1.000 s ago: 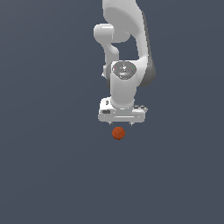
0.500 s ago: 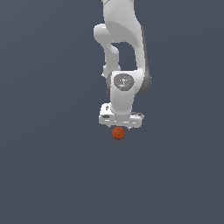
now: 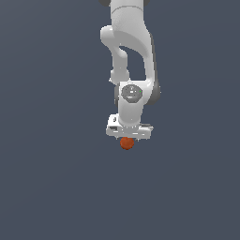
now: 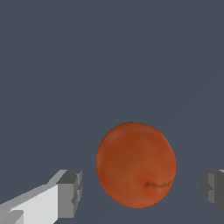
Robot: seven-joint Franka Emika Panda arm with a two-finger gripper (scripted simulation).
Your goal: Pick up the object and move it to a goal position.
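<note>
Gripper [image 3: 127, 137] has dropped since a second ago and now straddles the orange-red ball [image 4: 136, 170], which sits on the grey floor [image 4: 87, 65]. Jaws spread wide, gaps both sides, holding nothing, so grasp looks imminent. Fingertips [image 4: 70, 193] partly cropped; goal position not visible anywhere.

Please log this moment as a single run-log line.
phase: pre-grasp | gripper: open, straddling ball | contact: none visible | ball: not lifted
</note>
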